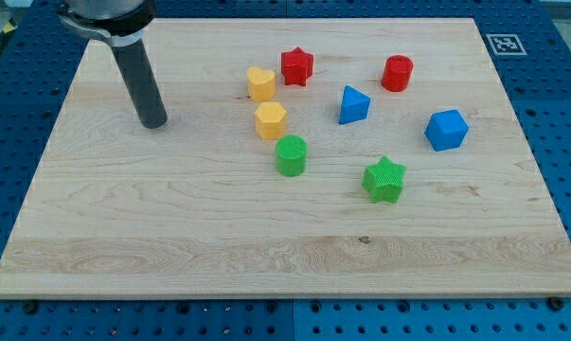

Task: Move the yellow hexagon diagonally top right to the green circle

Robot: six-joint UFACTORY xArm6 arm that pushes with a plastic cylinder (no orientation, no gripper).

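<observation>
The yellow hexagon (271, 120) sits on the wooden board just up and left of the green circle (291, 155), almost touching it. My tip (153, 122) rests on the board well to the left of both, about level with the hexagon and apart from every block. The rod rises from it towards the view's top left.
A yellow heart-like block (260, 83) lies just above the hexagon, with a red star (297, 66) to its right. A blue triangle-like block (353, 104), a red cylinder (397, 73), a blue cube-like block (446, 130) and a green star (384, 179) lie further right.
</observation>
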